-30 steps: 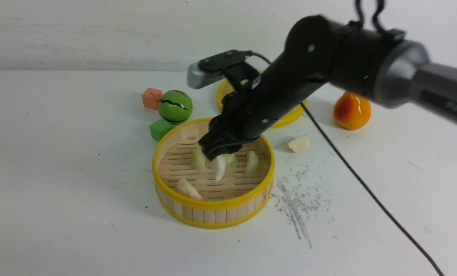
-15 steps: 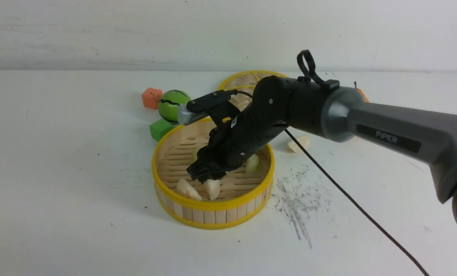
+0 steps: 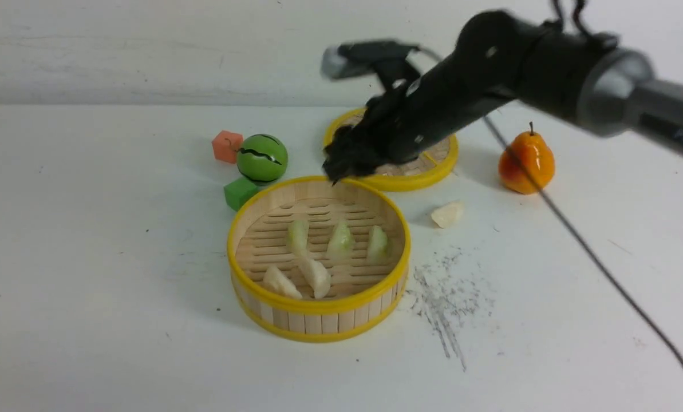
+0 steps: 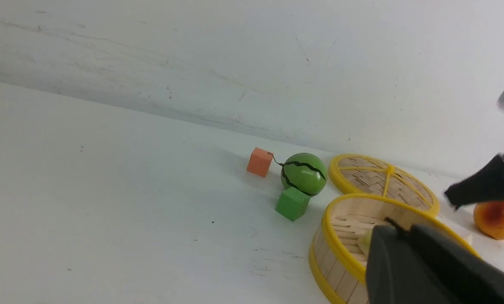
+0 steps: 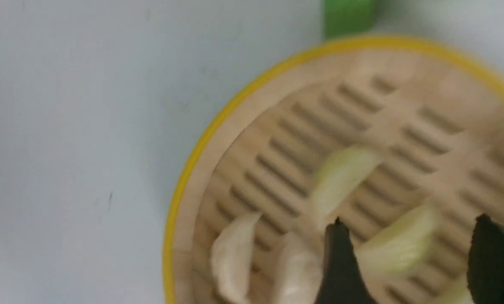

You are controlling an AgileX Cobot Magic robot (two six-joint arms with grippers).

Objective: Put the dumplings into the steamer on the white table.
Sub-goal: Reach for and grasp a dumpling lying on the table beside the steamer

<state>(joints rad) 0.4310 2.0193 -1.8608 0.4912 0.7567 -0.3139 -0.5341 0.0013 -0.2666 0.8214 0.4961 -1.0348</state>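
Note:
The steamer [image 3: 318, 306] stands mid-table and holds three pale green dumplings [image 3: 340, 240] in a row and two cream-white ones [image 3: 316, 277] near its front wall. A sixth, cream-white dumpling [image 3: 447, 214] lies on the white table [image 3: 89, 286] to the steamer's right. My right gripper [image 3: 344, 166] is open and empty, raised above the steamer's far rim; its wrist view looks down on the dumplings [image 5: 340, 179] between its fingertips [image 5: 338, 261]. My left gripper [image 4: 397, 226] is shut and empty beside the steamer [image 4: 340, 253]; it does not show in the front view.
The flat woven lid [image 3: 433, 166] lies behind the steamer. A toy watermelon [image 3: 262, 158], an orange cube [image 3: 226, 146] and a green cube [image 3: 239, 192] sit at the steamer's back left. An orange pear [image 3: 526, 162] stands at the right. The right arm's cable [image 3: 593, 257] trails across the table.
My right gripper lowered a cream-white dumpling into the steamer, let it go next to the other white one, then rose and drew back toward the lid.

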